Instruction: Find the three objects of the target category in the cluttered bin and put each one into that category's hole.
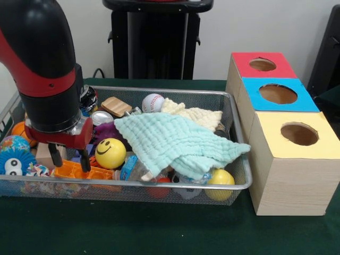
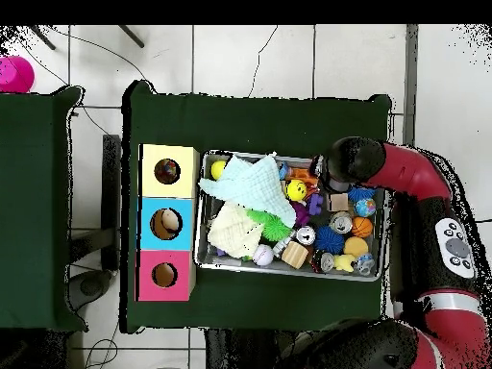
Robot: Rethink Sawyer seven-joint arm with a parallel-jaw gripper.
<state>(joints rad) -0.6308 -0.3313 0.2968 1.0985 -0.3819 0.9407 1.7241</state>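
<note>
Bin on bench beside yellow box; hole well apart from tool. Tool open, empty, over orange toy. Smiley ball likely light, squashy; grip across middle.

Silver wire-mesh bin on dark green table cover. Mint-green cloth over cream cloth. Yellow ball with black smiley face. White baseball, red stitching. Pale wood-grain boxes topped red, blue, yellow. Red-and-black arm.
</note>
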